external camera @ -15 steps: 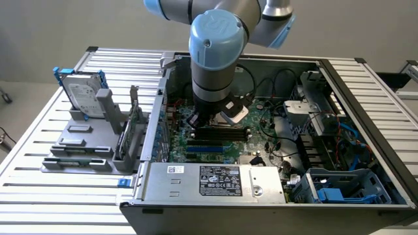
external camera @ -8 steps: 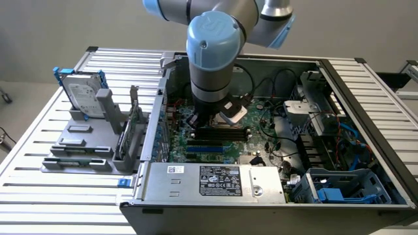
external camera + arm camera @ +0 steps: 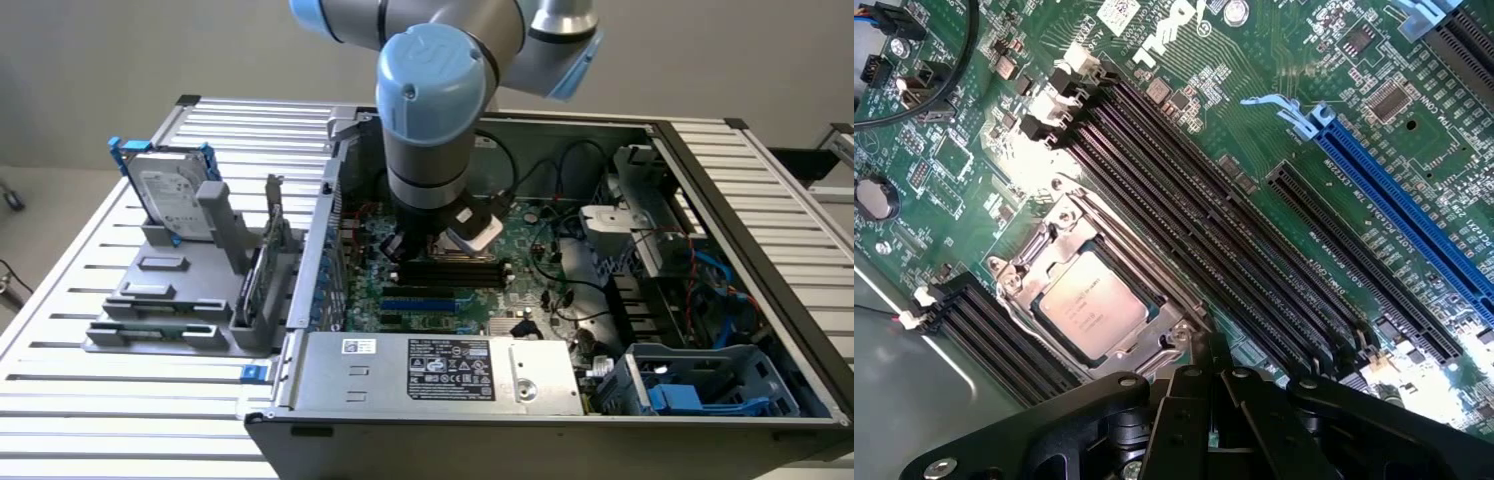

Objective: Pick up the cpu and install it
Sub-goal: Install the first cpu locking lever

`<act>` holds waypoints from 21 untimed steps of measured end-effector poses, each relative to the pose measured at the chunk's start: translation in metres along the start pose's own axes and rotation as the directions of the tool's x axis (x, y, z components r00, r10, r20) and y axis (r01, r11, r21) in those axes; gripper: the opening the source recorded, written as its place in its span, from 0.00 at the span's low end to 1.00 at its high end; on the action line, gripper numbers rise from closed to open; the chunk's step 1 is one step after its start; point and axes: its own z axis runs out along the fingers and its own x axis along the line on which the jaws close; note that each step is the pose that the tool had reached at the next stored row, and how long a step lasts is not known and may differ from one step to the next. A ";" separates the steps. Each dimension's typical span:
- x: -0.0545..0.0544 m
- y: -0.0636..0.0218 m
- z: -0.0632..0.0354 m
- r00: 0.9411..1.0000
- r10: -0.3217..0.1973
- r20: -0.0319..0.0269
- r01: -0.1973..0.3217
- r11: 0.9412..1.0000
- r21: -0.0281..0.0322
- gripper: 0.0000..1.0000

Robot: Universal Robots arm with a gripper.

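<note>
Black memory slots (image 3: 1184, 190) crowd one side of the socket frame (image 3: 1054, 240); case walls (image 3: 320, 240) hem the motherboard (image 3: 1334, 90)

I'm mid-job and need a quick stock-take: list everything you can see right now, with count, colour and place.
cpu: one, silver-grey, seated in the metal-framed socket on the motherboard.
motherboard: one, green, floor of the open computer case.
memory slots: several, black, beside the socket.
expansion slot: one, blue, on the motherboard.
computer case: one, dark grey, lying open on the slatted table.
power supply: one, silver, front edge of the case.
hard drive: one, silver with blue frame, upright in the grey holder at the exterior view's left.
hand: one, black, shut, just above the board next to the socket.
</note>
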 end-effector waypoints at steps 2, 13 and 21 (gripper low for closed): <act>0.000 -0.0004 0.0002 1.000 -0.001 -0.002 0.001 1.000 -0.002 0.11; 0.000 -0.0042 -0.0011 1.000 -0.006 -0.001 0.006 1.000 -0.022 0.11; 0.011 -0.0235 -0.0050 1.000 -0.007 0.003 0.007 1.000 -0.024 0.11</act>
